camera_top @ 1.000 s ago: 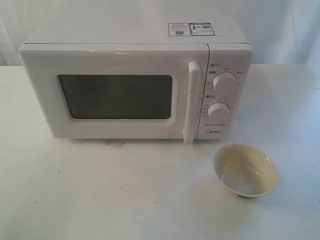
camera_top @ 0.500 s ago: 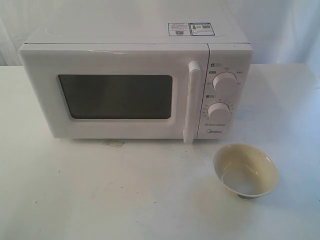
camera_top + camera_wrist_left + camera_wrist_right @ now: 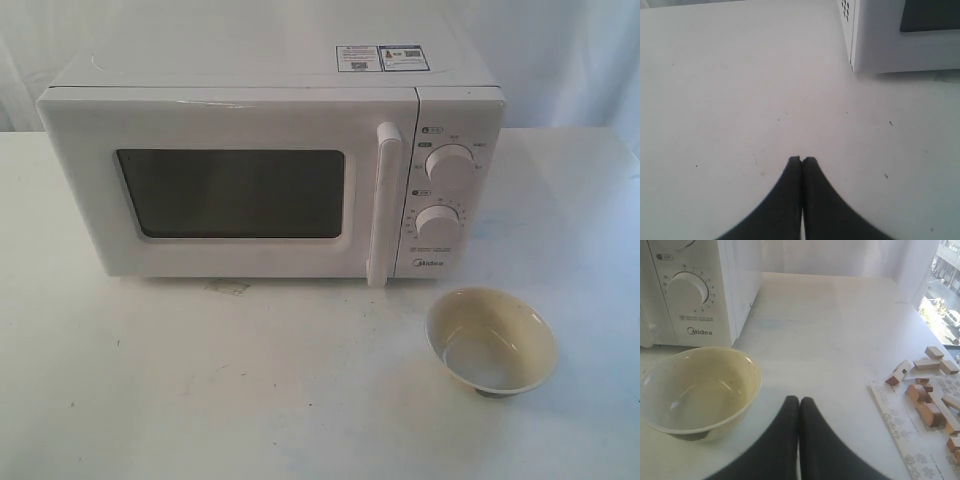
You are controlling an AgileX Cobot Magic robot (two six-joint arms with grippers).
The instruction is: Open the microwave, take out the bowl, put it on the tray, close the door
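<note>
Nothing has moved across the 3 exterior frames: the microwave (image 3: 270, 170), bowl (image 3: 490, 340) and table (image 3: 250, 390) lie as they did 1 s ago, and no arm enters that view.

**Door.** The door (image 3: 230, 193) sits flush and shut. Its handle (image 3: 383, 203) runs vertically along the door's right edge, beside the 2 knobs (image 3: 451, 166).

**Bowl.** It stands upright and empty on the bare table, outside the oven, in front of the knob panel and apart from it. No tray shows in any view. The right wrist view shows only a printed sheet (image 3: 900, 435) carrying wooden blocks (image 3: 927, 400), well apart from the bowl.

**Grippers.** The left gripper (image 3: 802, 160) has its fingers pressed together and holds nothing; it hangs over bare table near the oven's front corner at the window end. The right gripper (image 3: 799, 399) is likewise closed tip to tip and empty, with the bowl just beside it, between it and the knob panel.

**Governing relation.** The right arm is clearly the nearer to the bowl, whose round rim offers no preferred axis. Its fingers would have to part before they could straddle the rim. The handle's upright axis would call for a sideways grasp. As judged, removal and door closing look done, while placement on a tray is not.
</note>
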